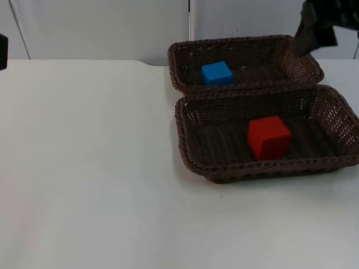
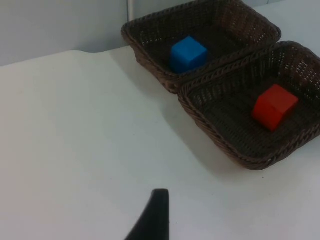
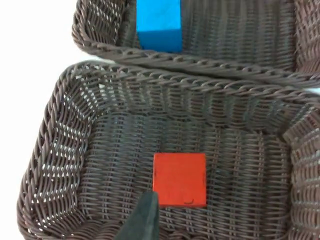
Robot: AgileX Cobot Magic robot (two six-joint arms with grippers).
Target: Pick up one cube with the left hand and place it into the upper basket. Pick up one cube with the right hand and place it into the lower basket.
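A blue cube (image 1: 216, 73) (image 2: 188, 54) (image 3: 159, 22) lies in the upper brown wicker basket (image 1: 241, 42) (image 2: 150, 65) (image 3: 200, 67). A red cube (image 1: 268, 138) (image 2: 273, 106) (image 3: 180, 179) rests on the floor of the lower wicker basket (image 1: 269, 168) (image 2: 210, 127) (image 3: 50, 150), near its middle. My right gripper (image 1: 315, 28) hangs high over the far right corner of the upper basket, holding nothing that I can see. My left arm (image 1: 3, 51) waits at the table's far left edge, well away from both baskets.
The two baskets stand one behind the other, rims touching, at the right of the white table (image 1: 90, 168). The grey partition wall (image 1: 101, 28) closes the far side. Bare table stretches left of and in front of the baskets.
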